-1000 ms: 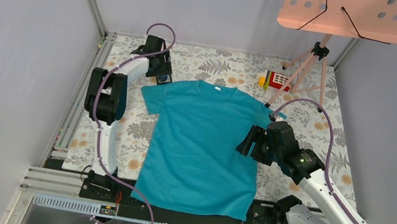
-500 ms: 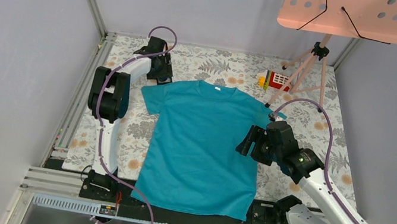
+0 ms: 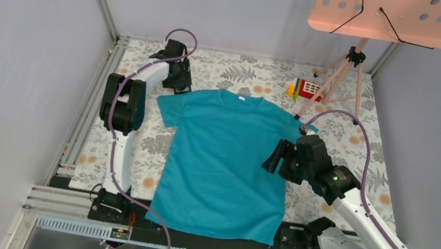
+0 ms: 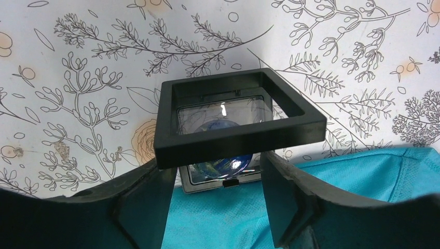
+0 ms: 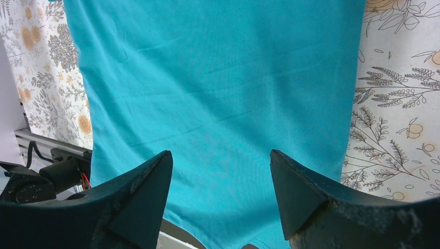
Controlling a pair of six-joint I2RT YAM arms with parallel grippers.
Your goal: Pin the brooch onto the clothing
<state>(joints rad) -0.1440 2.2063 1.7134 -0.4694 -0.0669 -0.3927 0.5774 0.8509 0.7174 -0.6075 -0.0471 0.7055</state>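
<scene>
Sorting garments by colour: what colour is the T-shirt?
Teal T-shirt, clearest in the top external view.

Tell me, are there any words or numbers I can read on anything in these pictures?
No text can be read in any view.
On the small white neck label of the teal short-sleeved T-shirt: any print is too small to read.
On the small red and yellow item at the far side of the table: too small and blurred to read.
On the black square frame: no writing shows.
</scene>
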